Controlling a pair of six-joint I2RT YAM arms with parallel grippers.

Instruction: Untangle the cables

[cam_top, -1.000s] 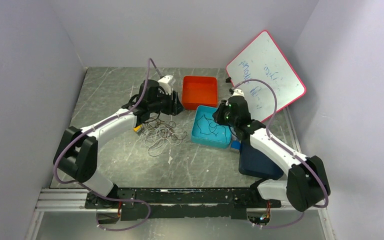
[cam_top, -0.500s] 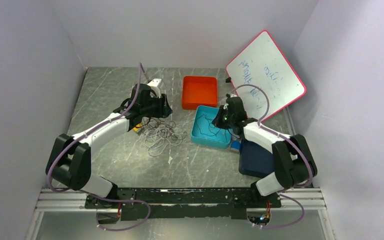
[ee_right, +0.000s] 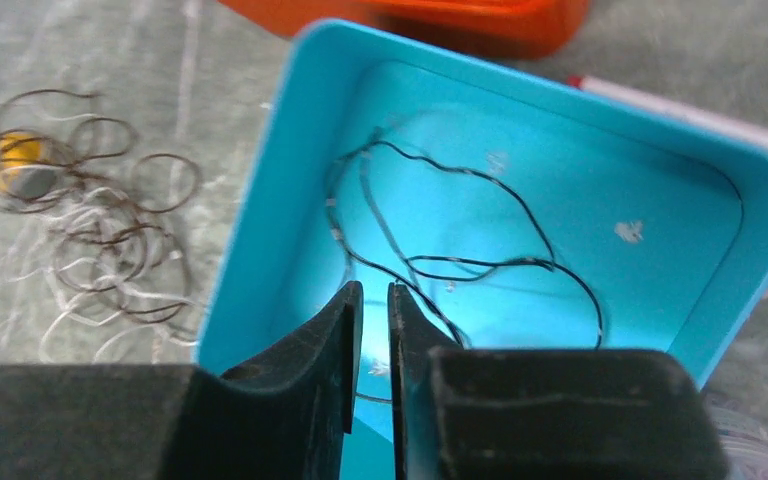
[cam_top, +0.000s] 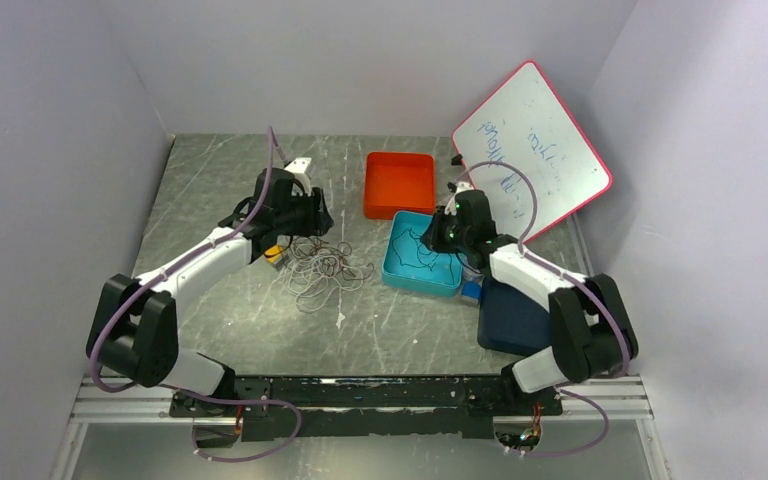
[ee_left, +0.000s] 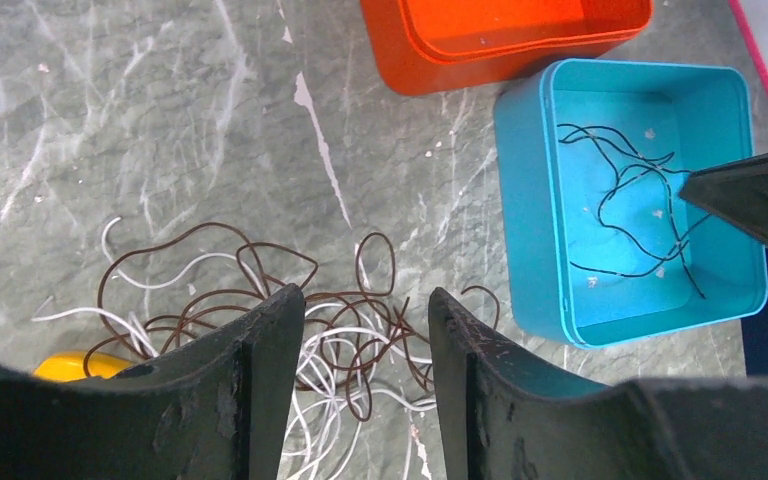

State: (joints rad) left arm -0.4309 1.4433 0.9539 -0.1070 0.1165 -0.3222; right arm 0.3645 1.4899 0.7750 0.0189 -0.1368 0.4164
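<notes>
Two lots of cord in view. On the bare desk, a loose tangle of cables, brown and white loops overlapping, just beside a small yellow object. Hovering right above that tangle, the left pincer, half open, nothing between its fingers. Inside the teal tray, a single black cable in slack curves on the floor. Over the tray, the right pincer, drawn almost closed with only a slit left; cannot tell whether a strand sits pinched there. Beyond the teal tray, close by, the orange tray
</notes>
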